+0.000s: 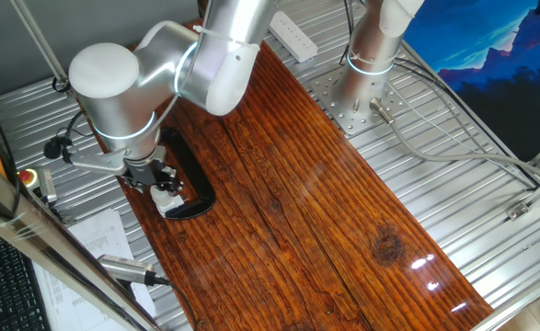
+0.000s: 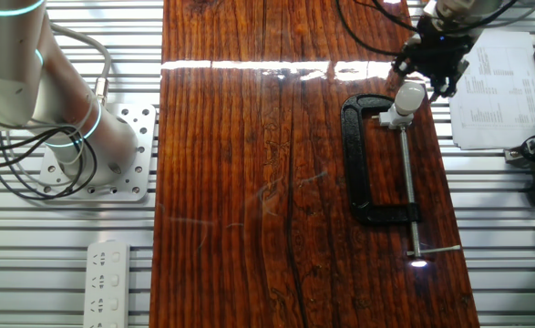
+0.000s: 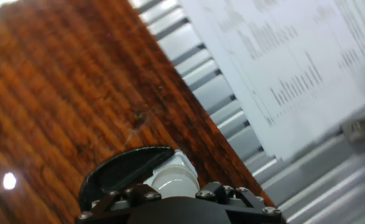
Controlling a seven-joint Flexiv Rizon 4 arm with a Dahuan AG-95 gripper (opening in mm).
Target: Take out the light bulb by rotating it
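Light bulb (image 2: 411,94) just beneath end effector (image 2: 436,75)

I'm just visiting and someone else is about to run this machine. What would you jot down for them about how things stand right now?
Gripper: right over the light bulb, open.
Bulb: seemingly still in its white socket, which a black C-clamp holds at the edge of the wooden board.
Done: arm brought to the bulb.
Left: unscrew by rotating, then lift it away.

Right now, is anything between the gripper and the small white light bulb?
Nothing visible. The black two-finger gripper sits directly at the small white light bulb's dome, held in the black C-clamp on the wooden board.
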